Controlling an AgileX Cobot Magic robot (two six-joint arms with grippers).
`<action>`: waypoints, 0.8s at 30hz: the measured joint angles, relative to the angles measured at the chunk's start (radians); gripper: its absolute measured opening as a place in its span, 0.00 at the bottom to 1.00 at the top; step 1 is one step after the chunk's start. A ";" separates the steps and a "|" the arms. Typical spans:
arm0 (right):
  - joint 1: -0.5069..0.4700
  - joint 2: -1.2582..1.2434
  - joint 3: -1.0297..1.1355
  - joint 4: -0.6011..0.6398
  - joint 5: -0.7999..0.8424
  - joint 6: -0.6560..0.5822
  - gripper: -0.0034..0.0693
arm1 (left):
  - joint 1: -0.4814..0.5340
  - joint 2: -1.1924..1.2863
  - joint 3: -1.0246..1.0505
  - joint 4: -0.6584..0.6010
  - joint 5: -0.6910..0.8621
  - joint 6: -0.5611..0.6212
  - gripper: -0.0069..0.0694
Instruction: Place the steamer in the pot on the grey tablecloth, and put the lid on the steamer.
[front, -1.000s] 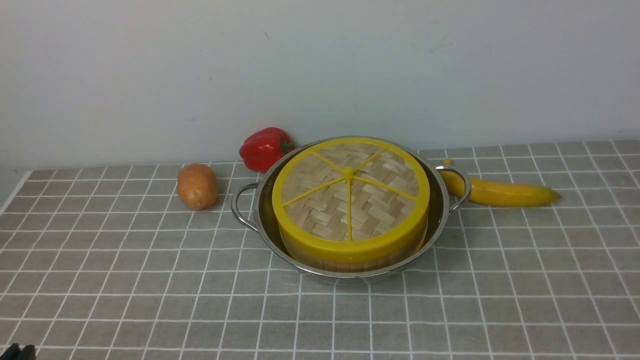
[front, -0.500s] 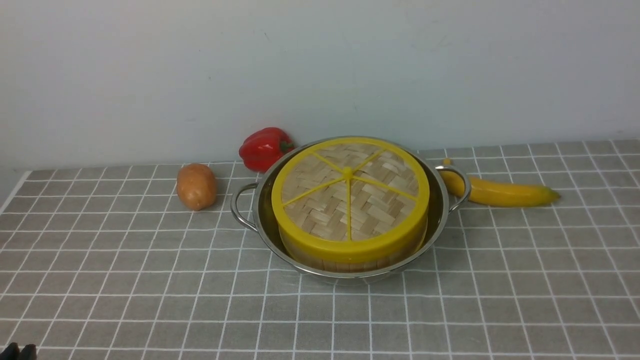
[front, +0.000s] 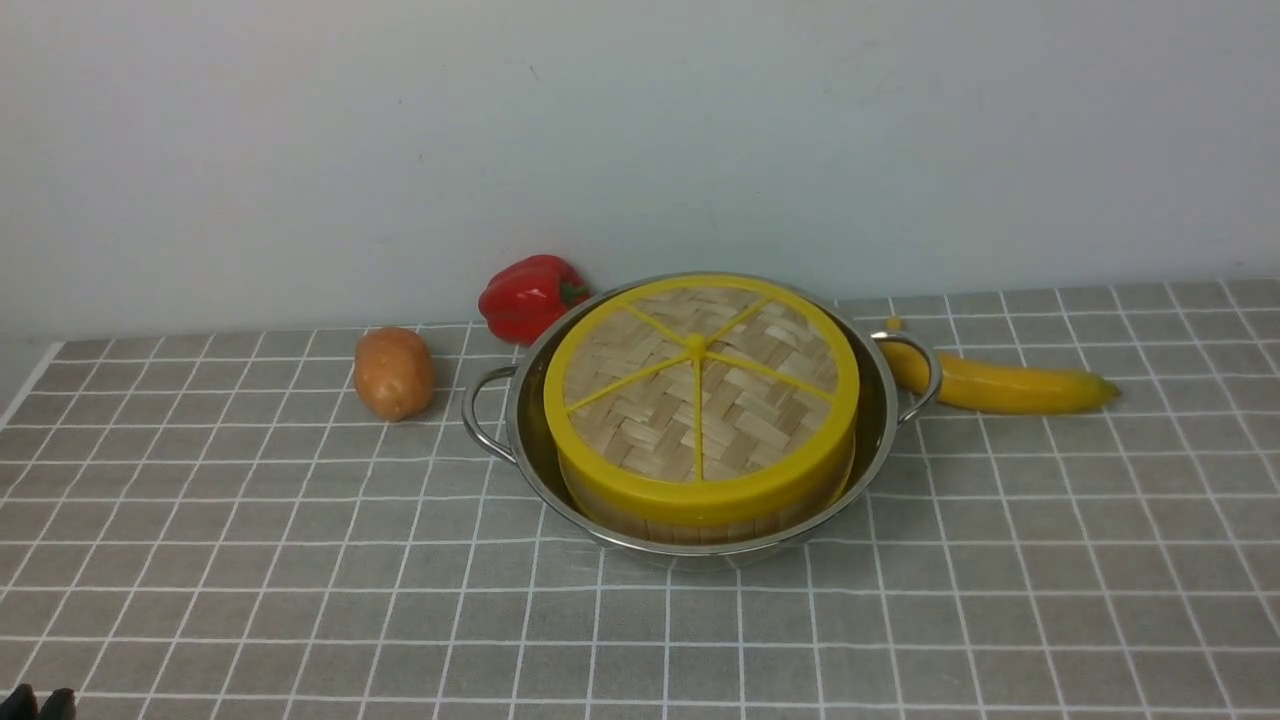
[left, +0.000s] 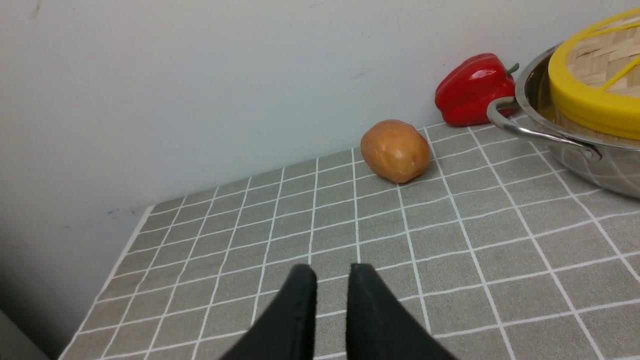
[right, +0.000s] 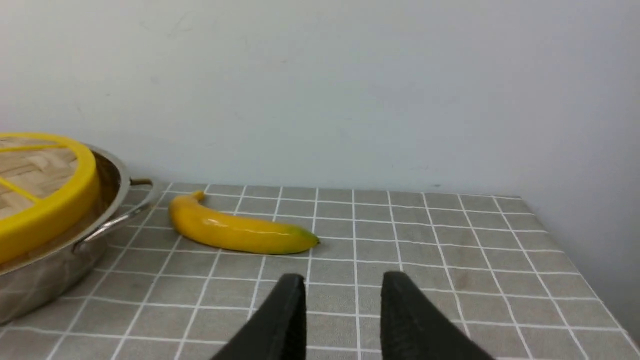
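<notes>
— What do we see of our grippers?

— Our left gripper (left: 331, 272) shows a narrow gap between its black fingers, our right gripper (right: 342, 282) a wider one; both hold nothing and hang over the grey tablecloth (front: 300, 560).

— And the steamer (front: 700, 522)?

— It sits in the pot (front: 880, 440), the lid (front: 700, 395) flat on top.

We see three bystanders, all lying near pale wall (front: 640, 130). Red bell pepper (front: 530, 296) farthest back, close against wall, green stem pointing right. Brown potato (front: 394, 372) ahead of pepper, to its left, apart from it. Yellow banana (front: 1000, 385) on our right side, lying flat, greenish tip pointing right.
</notes>
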 joint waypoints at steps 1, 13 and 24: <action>0.000 -0.006 0.025 0.004 -0.004 0.001 0.38 | 0.000 0.000 0.000 0.000 0.000 0.000 0.22; 0.000 -0.007 0.050 0.019 0.002 0.020 0.38 | 0.000 0.000 0.001 0.000 -0.002 0.000 0.26; 0.000 -0.007 0.051 0.019 0.002 0.023 0.38 | 0.000 0.000 0.001 0.000 -0.002 0.000 0.29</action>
